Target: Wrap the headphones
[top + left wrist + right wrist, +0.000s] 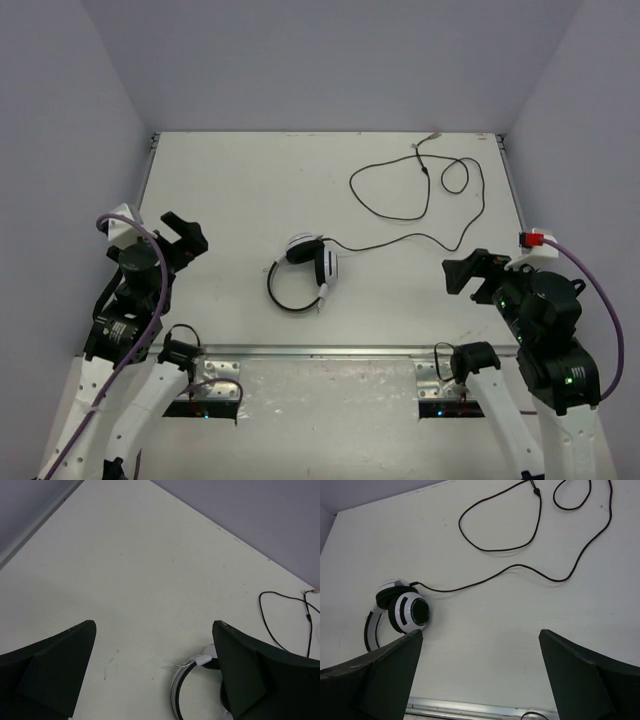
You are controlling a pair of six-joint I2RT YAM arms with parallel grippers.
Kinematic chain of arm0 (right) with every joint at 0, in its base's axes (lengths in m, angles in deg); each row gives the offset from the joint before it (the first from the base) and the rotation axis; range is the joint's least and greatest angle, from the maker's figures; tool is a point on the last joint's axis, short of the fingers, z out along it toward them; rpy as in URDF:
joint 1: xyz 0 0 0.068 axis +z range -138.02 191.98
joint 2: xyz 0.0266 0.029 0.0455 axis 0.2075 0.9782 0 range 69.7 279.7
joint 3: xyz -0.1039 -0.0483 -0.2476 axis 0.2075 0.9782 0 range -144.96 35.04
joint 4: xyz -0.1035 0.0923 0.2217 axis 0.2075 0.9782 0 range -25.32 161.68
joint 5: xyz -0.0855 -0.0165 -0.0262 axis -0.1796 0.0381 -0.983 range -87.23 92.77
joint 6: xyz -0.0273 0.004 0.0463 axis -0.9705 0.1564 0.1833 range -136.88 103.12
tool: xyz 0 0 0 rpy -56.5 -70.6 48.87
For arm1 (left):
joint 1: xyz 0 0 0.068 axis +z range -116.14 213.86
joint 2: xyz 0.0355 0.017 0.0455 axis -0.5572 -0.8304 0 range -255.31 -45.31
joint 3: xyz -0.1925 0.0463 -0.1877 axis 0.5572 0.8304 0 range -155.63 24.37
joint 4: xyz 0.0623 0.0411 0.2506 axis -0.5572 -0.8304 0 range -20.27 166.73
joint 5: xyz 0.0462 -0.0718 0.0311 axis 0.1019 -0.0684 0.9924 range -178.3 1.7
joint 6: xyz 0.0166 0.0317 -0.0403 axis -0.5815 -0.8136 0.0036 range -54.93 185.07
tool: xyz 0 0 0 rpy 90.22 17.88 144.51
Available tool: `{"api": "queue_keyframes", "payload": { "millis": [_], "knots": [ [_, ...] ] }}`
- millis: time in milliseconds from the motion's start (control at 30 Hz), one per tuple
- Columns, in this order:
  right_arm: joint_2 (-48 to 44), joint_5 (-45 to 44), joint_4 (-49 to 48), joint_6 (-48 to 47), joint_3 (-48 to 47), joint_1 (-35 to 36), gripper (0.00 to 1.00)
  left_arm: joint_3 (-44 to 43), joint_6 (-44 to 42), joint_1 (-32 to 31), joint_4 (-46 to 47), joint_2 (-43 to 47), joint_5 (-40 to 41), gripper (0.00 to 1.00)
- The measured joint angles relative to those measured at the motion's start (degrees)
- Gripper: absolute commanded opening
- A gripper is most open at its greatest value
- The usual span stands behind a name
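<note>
The headphones [305, 270] lie folded near the middle of the table, white-and-black ear cups together, thin headband curving toward the front. They also show in the right wrist view [402, 612] and partly in the left wrist view [192, 680]. The long thin black cord [420, 190] runs from the cups to the far right in loose loops, seen too in the right wrist view [520, 540]. My left gripper [185, 237] is open and empty, left of the headphones. My right gripper [470, 272] is open and empty, right of them.
Grey walls enclose the white table [250, 180] on three sides. A metal rail [320, 352] runs along the near edge. Thick purple cables [150, 290] hang on both arms.
</note>
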Motion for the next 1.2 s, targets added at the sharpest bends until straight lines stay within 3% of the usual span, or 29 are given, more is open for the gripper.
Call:
{"api": "queue_keyframes", "payload": {
  "millis": [333, 467, 600, 700, 767, 867, 933, 1067, 1200],
  "knots": [
    [-0.8, 0.9, 0.0, 1.2, 0.7, 0.0, 0.99, -0.2, 1.6, 0.0, -1.0, 1.2, 3.6, 1.00],
    [1.9, 1.3, 0.2, 2.1, 0.7, 0.0, 0.99, -3.4, 6.7, 0.0, -5.0, -5.5, 4.7, 1.00],
    [6.1, 3.4, 0.3, 2.1, 1.2, 0.0, 0.99, -0.3, 12.8, -1.0, -1.8, -12.3, -0.2, 1.00],
    [7.8, 5.2, 0.5, 2.1, 2.0, 0.0, 0.99, 5.0, 20.1, -7.7, 0.0, -18.8, -0.8, 1.00],
    [8.9, 6.6, 0.6, 1.9, 2.3, 0.0, 0.99, 6.9, 25.6, -16.7, -0.3, -23.8, 1.1, 1.00],
    [10.3, 9.3, 0.5, 1.5, 2.7, 0.0, 0.99, 5.7, 36.6, -30.9, -3.4, -33.9, 5.0, 1.00],
    [10.5, 10.8, 0.5, 1.0, 3.1, 0.0, 0.99, 2.5, 44.1, -36.5, -7.5, -40.5, 7.3, 1.00],
    [10.1, 12.6, 0.7, 0.6, 3.2, 0.0, 0.99, -0.7, 53.5, -40.1, -9.2, -50.9, 9.6, 0.97],
    [9.2, 14.1, 0.7, 0.5, 3.2, 0.0, 0.99, -0.2, 57.0, -40.4, -7.3, -56.7, 9.8, 0.80]
  ]
}}
